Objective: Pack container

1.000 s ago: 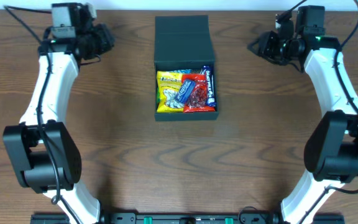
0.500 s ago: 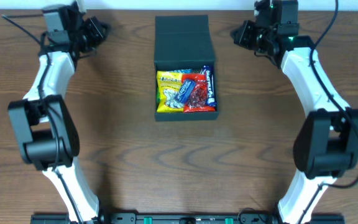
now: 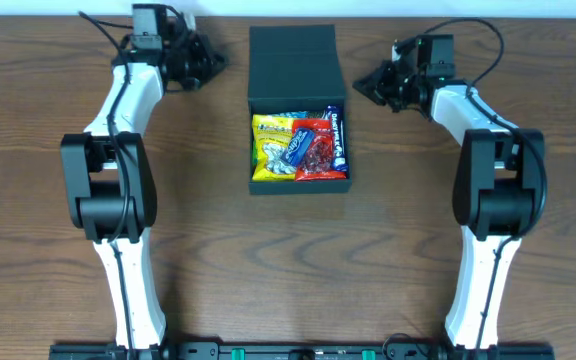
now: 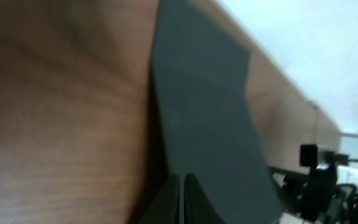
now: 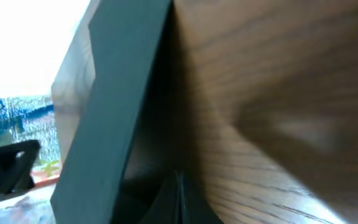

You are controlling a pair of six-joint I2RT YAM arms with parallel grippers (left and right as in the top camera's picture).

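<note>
The dark teal container [image 3: 336,185] stands at the back middle of the table, its flap lid [image 3: 293,55] folded open and lying flat behind it. Inside lie a yellow packet [image 3: 271,145], a red packet [image 3: 315,152] and a blue bar [image 3: 339,138]. My left gripper [image 3: 218,62] is shut and empty, pointing at the lid's left edge with a small gap. My right gripper [image 3: 359,86] is shut and empty, just off the container's right side. The left wrist view shows the lid [image 4: 204,112] ahead of the shut left gripper [image 4: 183,199]; the right wrist view shows the lid past the shut right gripper [image 5: 179,199].
The wooden table [image 3: 288,260] spreads out in front of the container. Its back edge [image 3: 228,18] runs just behind the lid and both grippers. Both arms reach up from bases at the front edge.
Both arms have swung inward from the table's back corners toward the container. The left gripper now sits by the lid, the right by the box's right side.
</note>
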